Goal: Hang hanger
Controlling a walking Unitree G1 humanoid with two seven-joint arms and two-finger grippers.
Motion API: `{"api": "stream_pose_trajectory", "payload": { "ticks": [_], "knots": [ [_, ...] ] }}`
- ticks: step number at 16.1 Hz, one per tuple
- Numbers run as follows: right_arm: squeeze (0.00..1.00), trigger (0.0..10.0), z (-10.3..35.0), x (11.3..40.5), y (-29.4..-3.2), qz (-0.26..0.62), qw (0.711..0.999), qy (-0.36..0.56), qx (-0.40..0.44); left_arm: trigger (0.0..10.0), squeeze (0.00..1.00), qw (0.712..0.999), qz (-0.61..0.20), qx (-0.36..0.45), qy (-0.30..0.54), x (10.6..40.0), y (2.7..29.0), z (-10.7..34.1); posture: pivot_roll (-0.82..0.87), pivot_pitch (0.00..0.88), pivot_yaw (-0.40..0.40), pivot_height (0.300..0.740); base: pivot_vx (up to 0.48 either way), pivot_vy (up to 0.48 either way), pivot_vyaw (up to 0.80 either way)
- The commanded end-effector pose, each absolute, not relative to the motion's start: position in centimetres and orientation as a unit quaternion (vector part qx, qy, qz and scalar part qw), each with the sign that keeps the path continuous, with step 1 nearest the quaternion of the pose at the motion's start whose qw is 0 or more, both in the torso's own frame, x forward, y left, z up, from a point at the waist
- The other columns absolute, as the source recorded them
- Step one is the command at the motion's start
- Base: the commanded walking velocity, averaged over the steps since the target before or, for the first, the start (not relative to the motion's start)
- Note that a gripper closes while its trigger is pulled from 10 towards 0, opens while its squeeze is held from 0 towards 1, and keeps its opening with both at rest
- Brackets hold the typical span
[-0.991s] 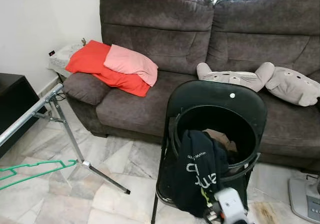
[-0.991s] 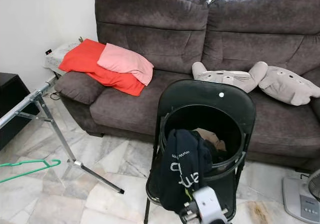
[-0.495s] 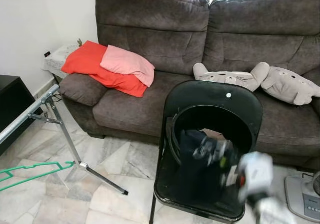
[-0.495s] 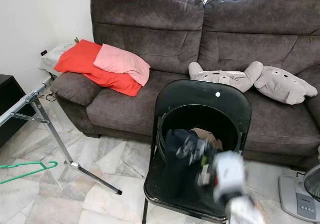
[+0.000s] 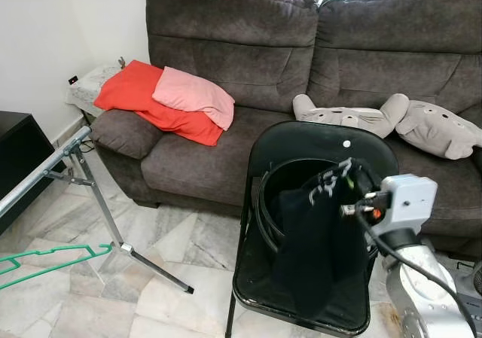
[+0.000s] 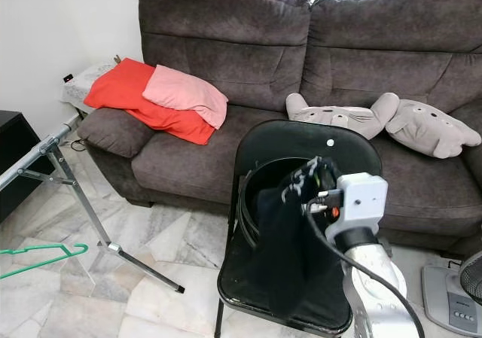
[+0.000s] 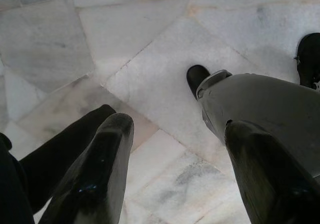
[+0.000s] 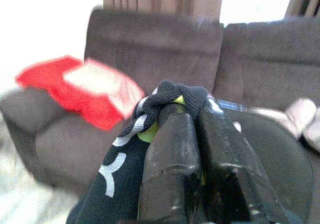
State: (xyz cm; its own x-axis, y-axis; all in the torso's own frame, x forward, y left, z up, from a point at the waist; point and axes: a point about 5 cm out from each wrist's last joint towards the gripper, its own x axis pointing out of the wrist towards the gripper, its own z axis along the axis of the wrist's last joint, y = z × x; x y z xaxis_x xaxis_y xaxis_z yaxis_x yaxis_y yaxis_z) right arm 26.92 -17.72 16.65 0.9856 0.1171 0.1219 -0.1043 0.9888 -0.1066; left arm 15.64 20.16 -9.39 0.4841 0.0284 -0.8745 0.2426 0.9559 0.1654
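My right gripper (image 5: 348, 178) is shut on a black garment (image 5: 315, 240) with white and yellow-green print, held up above the black basket (image 5: 265, 202) on the black folding chair (image 5: 324, 138). In the right wrist view the cloth bunches over the tips of the closed fingers (image 8: 172, 134). A green hanger (image 5: 47, 257) hangs above the marble floor at the left, beside the metal drying rack's leg (image 5: 102, 210). My left gripper (image 7: 175, 149) hangs open over the floor, holding nothing.
A dark grey sofa (image 5: 241, 59) stands behind the chair, with red and pink cushions (image 5: 169, 101) on its left and two plush toys (image 5: 392, 120) on its right. A black cabinet (image 5: 19, 157) is at far left. A fan base (image 6: 452, 293) sits bottom right.
My right gripper has risen from the bottom of the view to above the basket, lifting the black garment out with it. The camera shifted slightly.
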Motion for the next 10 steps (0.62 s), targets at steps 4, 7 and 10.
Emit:
{"api": "stream_pose_trajectory", "payload": {
  "ticks": [4, 7, 10],
  "knots": [
    [0.0, 0.0, 12.4, 25.8, -16.6, 0.094, 0.993, 0.05, -0.06, 10.0, 0.0, 0.846, -0.064, 0.134, 0.513, 15.1, 20.3, -9.6, -0.07, 0.049, 0.022, 0.74, 0.0, 0.0, 0.0],
    [0.0, 0.0, 12.5, 26.3, -16.0, 0.106, 0.992, 0.049, -0.045, 10.0, 0.0, 0.845, -0.063, 0.134, 0.513, 15.1, 20.4, -9.6, -0.07, 0.047, 0.024, 0.74, 0.0, 0.0, 0.0],
    [0.0, 0.0, 12.7, 28.1, -14.5, 0.164, 0.984, 0.052, -0.054, 10.0, 0.0, 0.846, -0.064, 0.134, 0.512, 15.1, 20.3, -9.6, -0.06, 0.043, 0.024, 0.74, 0.0, 0.0, 0.0]
  ]
}}
